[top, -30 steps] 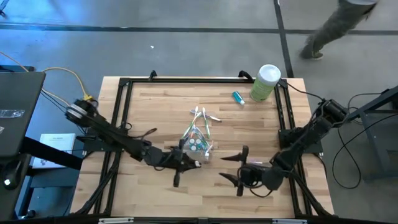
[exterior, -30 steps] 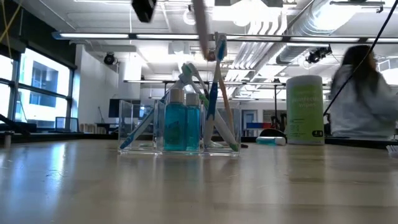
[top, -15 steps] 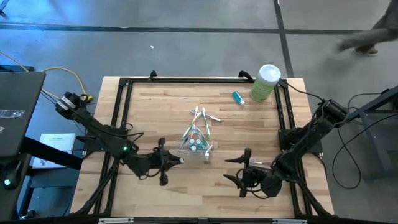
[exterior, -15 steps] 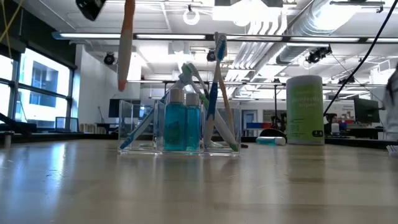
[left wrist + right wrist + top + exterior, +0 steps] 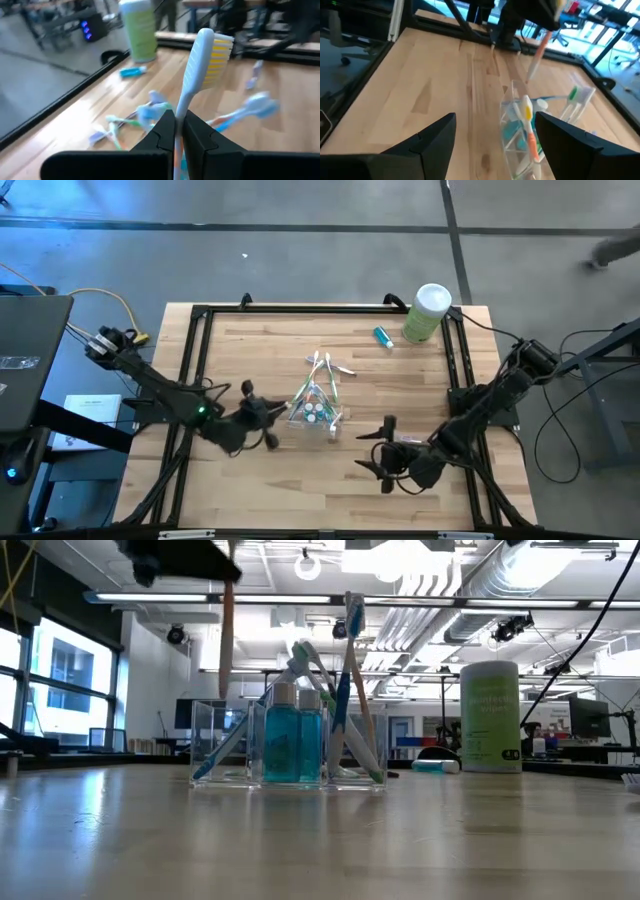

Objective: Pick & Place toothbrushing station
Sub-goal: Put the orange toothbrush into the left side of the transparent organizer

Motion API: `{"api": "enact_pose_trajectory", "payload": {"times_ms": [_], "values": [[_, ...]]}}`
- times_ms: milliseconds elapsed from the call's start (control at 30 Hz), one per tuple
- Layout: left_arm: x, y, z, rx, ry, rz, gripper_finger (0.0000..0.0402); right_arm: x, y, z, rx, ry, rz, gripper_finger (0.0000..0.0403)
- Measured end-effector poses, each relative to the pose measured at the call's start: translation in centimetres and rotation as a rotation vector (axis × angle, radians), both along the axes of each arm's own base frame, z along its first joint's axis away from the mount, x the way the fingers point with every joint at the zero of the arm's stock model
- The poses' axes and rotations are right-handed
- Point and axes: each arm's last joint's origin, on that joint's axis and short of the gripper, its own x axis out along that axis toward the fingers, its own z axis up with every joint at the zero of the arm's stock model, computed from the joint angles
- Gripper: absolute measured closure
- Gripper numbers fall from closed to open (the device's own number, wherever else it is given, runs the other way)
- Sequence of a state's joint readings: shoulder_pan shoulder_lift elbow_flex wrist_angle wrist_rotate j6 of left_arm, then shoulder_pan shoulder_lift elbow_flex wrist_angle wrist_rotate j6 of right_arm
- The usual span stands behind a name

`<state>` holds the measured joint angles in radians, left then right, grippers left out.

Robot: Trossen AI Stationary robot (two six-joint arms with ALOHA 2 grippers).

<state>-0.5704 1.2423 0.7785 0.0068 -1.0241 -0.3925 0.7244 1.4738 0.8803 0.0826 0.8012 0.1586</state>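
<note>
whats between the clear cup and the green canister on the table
In the high view, between the clear cup and the green canister lie one loose toothbrush near the cup and one small blue tube near the canister; otherwise bare wood.

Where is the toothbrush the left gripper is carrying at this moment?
The toothbrush is clamped in the left gripper, in the air left of the clear cup in the high view; in the low view it hangs above the cup's left edge.
</note>
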Motion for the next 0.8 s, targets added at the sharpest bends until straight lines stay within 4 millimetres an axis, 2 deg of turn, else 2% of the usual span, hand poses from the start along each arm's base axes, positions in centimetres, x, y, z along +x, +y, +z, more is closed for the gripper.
{"api": "enact_pose_trajectory", "payload": {"times_ms": [133, 300, 467, 800], "values": [[0.6, 1.7, -1.2, -0.068, 0.020, 0.015, 0.0395, 0.2, -0.5, -0.3, 0.024, 0.028, -0.010, 0.0140], [0.6, 2.8, -3.1, -0.152, 0.027, 0.016, 0.0395, 0.3, -0.7, -0.4, 0.033, 0.043, -0.019, 0.0140], [0.4, 3.0, -4.1, -0.194, -0.033, -0.004, 0.0395, 0.3, -0.7, -0.5, 0.041, 0.051, -0.002, 0.0140], [-0.2, 3.3, -5.6, -0.215, -0.040, -0.002, 0.0396, 0.3, -0.7, -0.5, 0.041, 0.049, -0.003, 0.0140]]}}
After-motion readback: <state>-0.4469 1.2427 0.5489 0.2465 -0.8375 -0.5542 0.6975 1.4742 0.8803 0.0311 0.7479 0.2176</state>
